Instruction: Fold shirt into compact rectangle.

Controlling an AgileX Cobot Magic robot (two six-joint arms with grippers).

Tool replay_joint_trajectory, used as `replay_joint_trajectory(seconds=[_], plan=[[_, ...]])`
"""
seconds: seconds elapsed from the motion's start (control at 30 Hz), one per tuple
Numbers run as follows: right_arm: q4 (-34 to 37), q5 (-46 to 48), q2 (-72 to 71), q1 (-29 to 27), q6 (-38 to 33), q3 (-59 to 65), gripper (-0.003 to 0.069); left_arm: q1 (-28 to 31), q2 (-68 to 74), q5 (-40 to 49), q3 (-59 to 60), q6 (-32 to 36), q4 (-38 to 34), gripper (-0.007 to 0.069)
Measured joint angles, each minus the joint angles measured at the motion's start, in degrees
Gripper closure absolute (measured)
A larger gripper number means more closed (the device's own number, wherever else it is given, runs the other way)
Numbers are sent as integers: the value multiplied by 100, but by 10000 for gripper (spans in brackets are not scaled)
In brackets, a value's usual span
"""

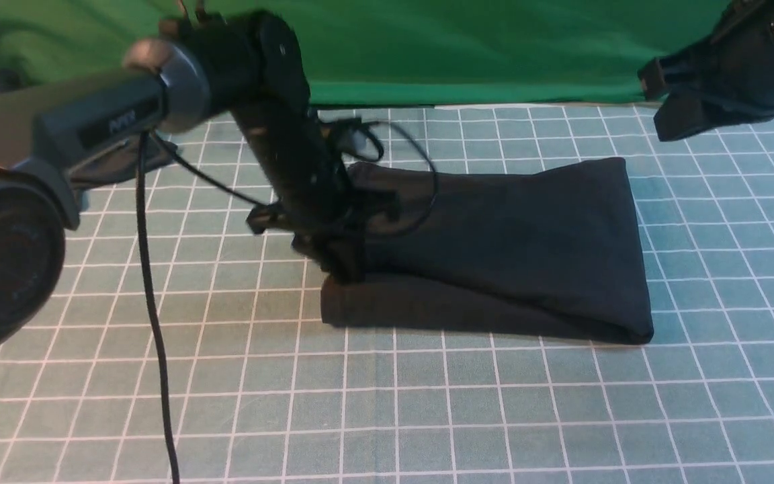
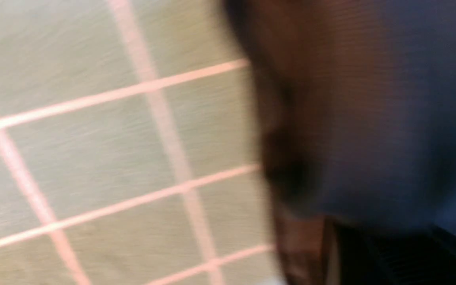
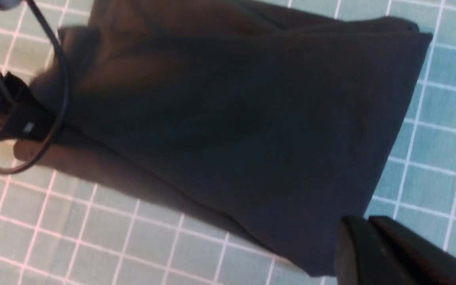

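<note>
The black shirt point(image 1: 514, 249) lies folded into a long strip on the grid mat, wider at its right end. Its left end is raised off the lower layer, and my left gripper point(image 1: 343, 263) is opening at the cloth there. In the blurred left wrist view, dark shirt fabric point(image 2: 370, 118) fills the right side next to one black finger point(image 2: 390, 261). My right arm point(image 1: 729, 67) is lifted clear at the upper right. The right gripper point(image 3: 366, 225) hangs shut above the shirt's point(image 3: 232, 118) near right corner, with nothing between its fingers.
A teal mat with a white grid point(image 1: 427, 403) covers the table. A bright green cloth point(image 1: 427, 47) hangs along the back. The left arm's black cable point(image 1: 152, 302) dangles down to the front edge, and another loop of cable point(image 1: 414, 161) hangs over the shirt.
</note>
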Motion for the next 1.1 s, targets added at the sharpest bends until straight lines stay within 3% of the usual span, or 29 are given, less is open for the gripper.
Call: replay_joint_trajectory(seconds=[0.27, 0.5, 0.7, 0.8, 1.03, 1.1], plan=[[-224, 193, -143, -3, -16, 0, 638, 7, 123, 41, 37, -268, 157, 515], [-765, 525, -1271, -7, 155, 0, 638, -7, -683, 58, -243, -494, 690, 513], [-883, 744, -2231, -7, 264, 0, 638, -151, -1306, 72, -275, -567, 354, 506], [-898, 849, -2777, -7, 361, 62, 638, -512, -1132, 14, -270, -567, 381, 503], [-919, 890, -3386, -7, 458, 1249, 638, -819, -773, 37, 35, -1040, 997, 490], [-924, 812, -3391, -7, 458, 1881, 635, -814, -753, -306, 450, -1092, 1058, 476]])
